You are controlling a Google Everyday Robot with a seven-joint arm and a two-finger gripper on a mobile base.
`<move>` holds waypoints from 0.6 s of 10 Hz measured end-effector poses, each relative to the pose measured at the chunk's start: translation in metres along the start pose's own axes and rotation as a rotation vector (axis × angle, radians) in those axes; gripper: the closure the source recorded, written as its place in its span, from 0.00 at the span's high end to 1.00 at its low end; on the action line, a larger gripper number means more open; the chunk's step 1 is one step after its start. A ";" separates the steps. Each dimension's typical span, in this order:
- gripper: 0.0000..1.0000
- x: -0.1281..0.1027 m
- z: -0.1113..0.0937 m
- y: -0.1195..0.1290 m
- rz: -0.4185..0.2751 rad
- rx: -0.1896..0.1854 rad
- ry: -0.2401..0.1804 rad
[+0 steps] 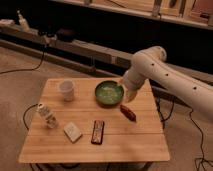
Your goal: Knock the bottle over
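I am watching the white arm (165, 75) reaching in from the right side of the view, with its fingers (131, 94) hanging well above the light wooden surface (145, 142). They are standing apart with nothing between them, above the rim of the round green bowl (109, 93). The small clear plastic bottle with the pale cap (47, 116) is standing well apart from the fingers, across the surface toward the left of the view and somewhat nearer the camera, close to that edge. It is upright, its long axis vertical. I am judging that a sideways push high on its body, near the cap, is what will tip it. The bowl is lying directly beside the fingers on the bottle's side. The white cup (67, 90) is sitting beyond the bowl, just behind the straight line to the bottle. Nearer the camera than the fingers, a small reddish-brown oblong thing (128, 112) is lying close by. A dark flat bar (98, 132) and a pale square block (73, 132) are resting between there and the bottle. With only one arm, I am planning a long crossing, low but clear of the bowl's rim.
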 end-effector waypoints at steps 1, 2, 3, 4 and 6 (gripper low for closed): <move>0.65 -0.034 0.006 -0.012 -0.094 0.005 -0.045; 0.65 -0.068 0.013 -0.025 -0.186 0.010 -0.085; 0.65 -0.101 0.020 -0.041 -0.280 0.020 -0.124; 0.65 -0.119 0.026 -0.052 -0.333 0.028 -0.146; 0.65 -0.142 0.041 -0.076 -0.409 0.046 -0.179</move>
